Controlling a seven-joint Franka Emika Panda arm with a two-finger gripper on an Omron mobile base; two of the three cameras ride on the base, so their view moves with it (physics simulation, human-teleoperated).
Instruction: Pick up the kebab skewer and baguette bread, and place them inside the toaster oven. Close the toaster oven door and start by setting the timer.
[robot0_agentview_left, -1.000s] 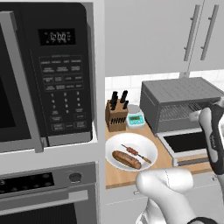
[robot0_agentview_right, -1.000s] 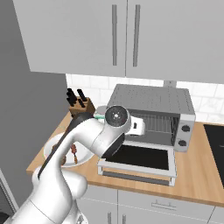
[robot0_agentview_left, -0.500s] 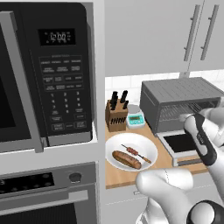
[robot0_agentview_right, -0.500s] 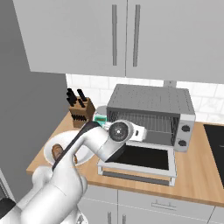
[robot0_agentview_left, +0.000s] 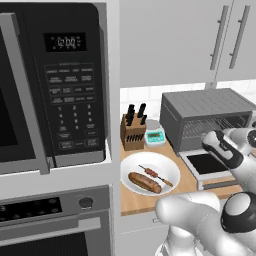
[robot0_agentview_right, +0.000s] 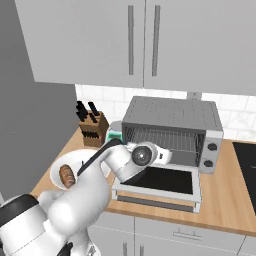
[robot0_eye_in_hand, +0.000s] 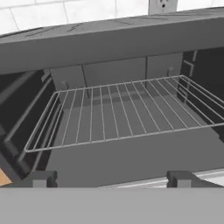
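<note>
Wooden kebab skewer looked light and brittle; we judged its bare stick best for our released, empty gripper.

Even, bright rendered light without glare, soft low-resolution edges, and a dim shadowed toaster oven interior.

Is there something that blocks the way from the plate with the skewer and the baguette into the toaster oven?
Nothing visible does. The toaster oven door lies dropped open and its wire rack is bare. The kebab skewer and baguette bread lie on the white plate left of the toaster oven, with open counter between.
</note>
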